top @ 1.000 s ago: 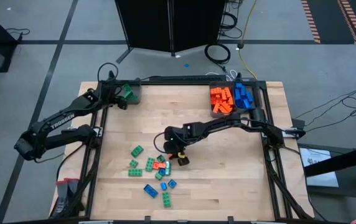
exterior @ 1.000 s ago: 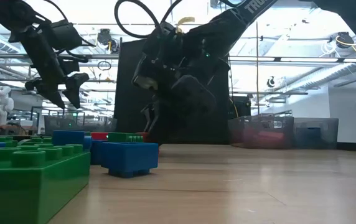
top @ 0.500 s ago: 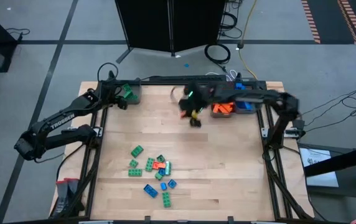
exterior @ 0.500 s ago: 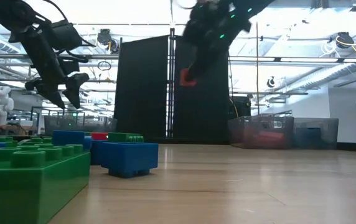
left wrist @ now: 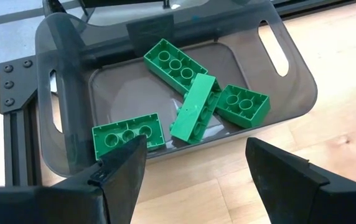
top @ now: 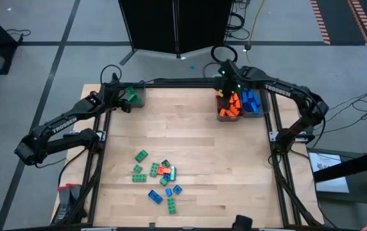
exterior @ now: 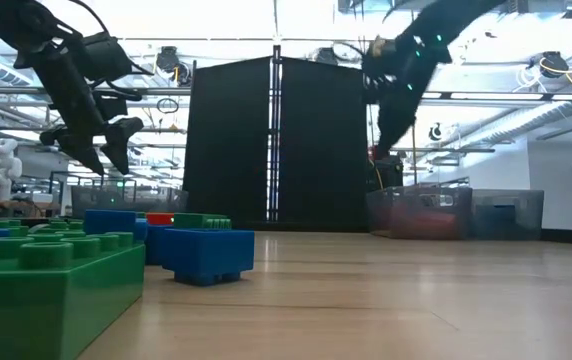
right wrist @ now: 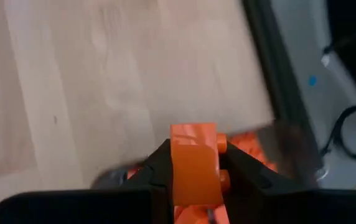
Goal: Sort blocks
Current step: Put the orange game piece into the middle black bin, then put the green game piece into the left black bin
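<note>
My right gripper (top: 224,96) hangs over the left part of the grey bin of orange blocks (top: 230,106) at the table's far right, shut on an orange block (right wrist: 193,140). A bin of blue blocks (top: 252,101) stands beside it. My left gripper (left wrist: 195,147) stands open above the grey bin (left wrist: 66,50) at the far left, where several green blocks (left wrist: 193,109) lie on the bin's floor. Loose green, blue and orange blocks (top: 158,176) lie on the table near its front middle. My right gripper pinches the orange block between its two fingers (right wrist: 156,165), one on each of two opposite sides (right wrist: 177,163). The fingers slant steeply down from above. The block is lifted clear, above the table and the bin's edge, its free end sticking out past the fingertips.
A black frame rail (top: 190,82) runs along the table's far edge and down both sides. Bare wood (top: 183,128) lies between the bins and the loose pile. In the low view big green and blue blocks (exterior: 46,290) stand close to the camera.
My right gripper has risen from the loose pile near the table's middle and swung toward the far right, turning as it went. It stays shut on the orange block and is now over the orange bin. The block is lifted clear.
</note>
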Tool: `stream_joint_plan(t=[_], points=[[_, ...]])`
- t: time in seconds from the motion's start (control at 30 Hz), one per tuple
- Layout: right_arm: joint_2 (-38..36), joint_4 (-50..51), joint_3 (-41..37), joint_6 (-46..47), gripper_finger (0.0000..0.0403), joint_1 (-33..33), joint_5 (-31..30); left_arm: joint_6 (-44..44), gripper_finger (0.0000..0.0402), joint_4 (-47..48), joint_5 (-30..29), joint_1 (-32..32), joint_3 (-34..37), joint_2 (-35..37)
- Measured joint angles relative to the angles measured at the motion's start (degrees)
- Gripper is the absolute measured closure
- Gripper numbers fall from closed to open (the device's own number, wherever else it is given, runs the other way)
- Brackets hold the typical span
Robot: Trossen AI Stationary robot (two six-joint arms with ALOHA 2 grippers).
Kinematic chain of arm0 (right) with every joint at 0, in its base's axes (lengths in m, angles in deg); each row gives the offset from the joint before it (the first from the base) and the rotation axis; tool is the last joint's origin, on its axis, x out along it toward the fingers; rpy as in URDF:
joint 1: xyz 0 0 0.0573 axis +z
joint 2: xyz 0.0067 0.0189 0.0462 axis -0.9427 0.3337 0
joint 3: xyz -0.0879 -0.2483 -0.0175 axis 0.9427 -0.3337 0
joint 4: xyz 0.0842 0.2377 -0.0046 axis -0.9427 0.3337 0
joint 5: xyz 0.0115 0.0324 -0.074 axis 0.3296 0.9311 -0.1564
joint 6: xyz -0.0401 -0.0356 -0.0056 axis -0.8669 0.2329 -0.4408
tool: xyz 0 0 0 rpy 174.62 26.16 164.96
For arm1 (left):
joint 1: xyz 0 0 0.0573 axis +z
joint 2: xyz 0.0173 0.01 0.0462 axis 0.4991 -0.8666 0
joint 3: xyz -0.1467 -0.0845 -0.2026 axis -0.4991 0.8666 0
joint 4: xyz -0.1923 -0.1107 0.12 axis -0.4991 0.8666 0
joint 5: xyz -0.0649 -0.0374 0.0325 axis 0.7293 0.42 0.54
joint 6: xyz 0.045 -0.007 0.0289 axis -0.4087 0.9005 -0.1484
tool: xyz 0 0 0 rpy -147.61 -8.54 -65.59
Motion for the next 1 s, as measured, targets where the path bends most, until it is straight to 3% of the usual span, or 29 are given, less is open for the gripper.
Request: stream_joint_plan(t=[0.3, 0.43, 0.5, 0.63, 0.73, 0.87, 1.0], points=[[0.02, -4.76, -13.77, -0.52, 0.0329, -1.54, 0.05, -0.02, 0.0125, 0.0, -0.06, 0.0, 0.0, 0.0], [0.01, -6.5, -15.64, -0.56, 0.0329, -1.76, 0.3, -0.07, 0.0125, -0.02, -0.4, 0.0, 0.0, 0.0], [0.02, -6.29, -15.77, -0.9, 0.0305, -1.79, 1.45, -0.07, 0.0125, -0.09, -0.53, 0.0, 0.0, 0.0], [0.0, -6.23, -15.16, -0.48, 0.0215, -1.72, 1.8, -0.07, 0.0125, -0.07, -0.7, 0.0, 0.0, 0.0], [0.0, -4.93, -13.42, -0.31, 0.0172, -1.76, 1.66, -0.07, 0.0125, -0.07, -0.7, -0.02, 0.0, 0.0], [-0.93, 1.36, -7.52, -0.26, 0.016, -1.46, 2.22, -0.07, 0.0125, -0.06, -0.7, -0.01, 0.0, 0.0], [-3.54, 4.01, 0.55, 1.13, 0.0172, 0.46, 11.65, -0.07, 0.0125, -0.06, -0.7, 0.0, 0.0, 0.0]])
